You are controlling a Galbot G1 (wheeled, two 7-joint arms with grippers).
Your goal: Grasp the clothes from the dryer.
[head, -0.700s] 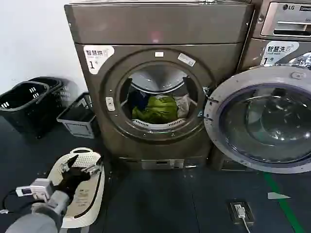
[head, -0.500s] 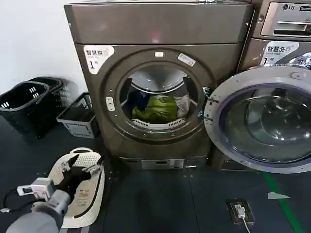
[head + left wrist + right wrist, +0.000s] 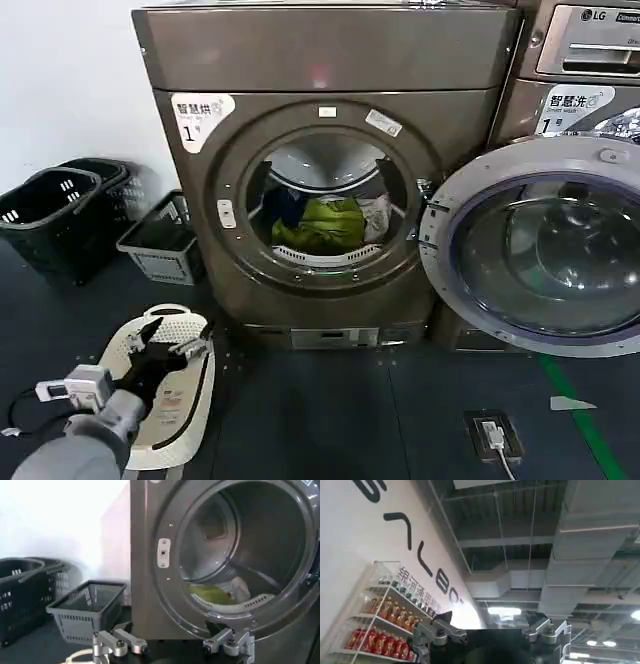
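The bronze-grey dryer (image 3: 330,60) stands in the middle with its porthole open. Inside the drum lie the clothes: a lime-green garment (image 3: 322,224), a dark blue piece (image 3: 288,205) and a white piece (image 3: 375,215). My left gripper (image 3: 165,338) hangs low at the front left, well short of the porthole, open and holding nothing. In the left wrist view that gripper (image 3: 173,647) faces the drum, where the green garment (image 3: 210,592) and the white piece (image 3: 240,586) show. My right gripper (image 3: 493,630) points up at the ceiling, open and holding nothing.
The dryer's round door (image 3: 545,245) is swung open to the right, in front of the LG machine (image 3: 585,40). Black baskets (image 3: 50,205) and a grey basket (image 3: 160,240) stand at the left wall. A white perforated basket (image 3: 185,400) lies under my left gripper. A floor socket (image 3: 495,435) sits front right.
My left gripper has stayed where it was and stays open. The clothes and the door have not moved.
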